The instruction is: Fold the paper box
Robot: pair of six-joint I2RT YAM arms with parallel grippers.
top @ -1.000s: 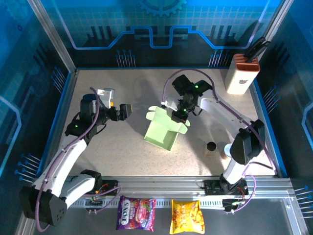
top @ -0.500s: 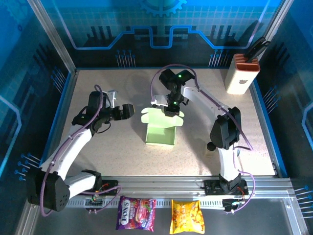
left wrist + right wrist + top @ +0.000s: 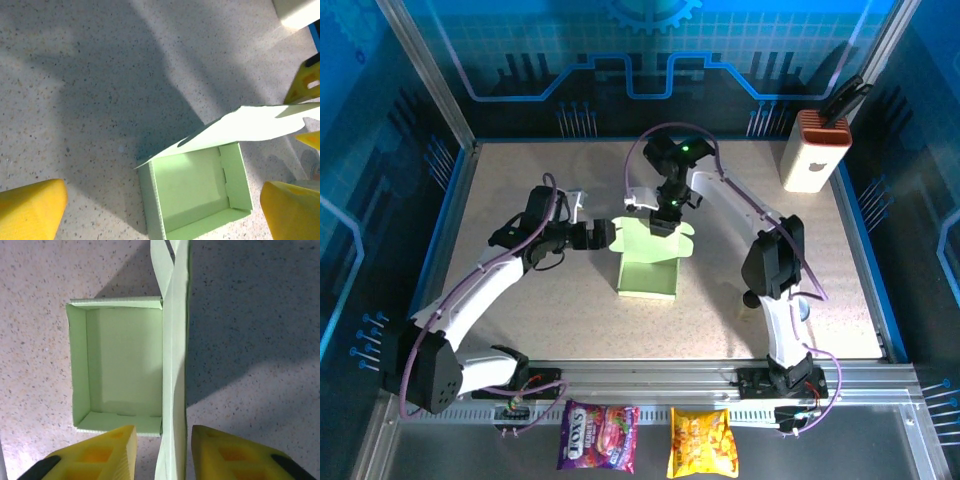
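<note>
1. The paper box point(image 3: 647, 268) sits at the centre of the table point(image 3: 570, 335) in the top view. Its tray is formed w/ walls up. The lid flap point(image 3: 650, 236) isn't shut and rises from the tray's upper edge in frame.
2. What's changed: a sec ago the box lay skewed w/ the right gripper point(image 3: 663, 220) pinched on the lid. Now the box is square to the frame and that gripper's fingers have parted, so the lid is let go.
3. The left gripper point(image 3: 599, 236) has come in from mid-left. It's now just beside the lid's left edge, fingers wide apart, nothing held.
4. Our read: the tray is done, and closing the lid and tucking the tabs is what's left. The box is now lined up for that, prob. w/ the left arm helping.
5. The right wrist view shows what the top view can't: the lid stands edge-on in the gap between the yellow fingers point(image 3: 97, 452), w/ neither pad pressing it, and the tray inside is empty.
6. The left wrist view shows the lid standing up from the tray's far edge. It also shows a notched inner flap on the tray's right wall.
7. The top view alone gives the surroundings: a white block point(image 3: 815, 150) at upper right and snack packets point(image 3: 598, 436) at the bottom edge. Both are well apart from the box.
</note>
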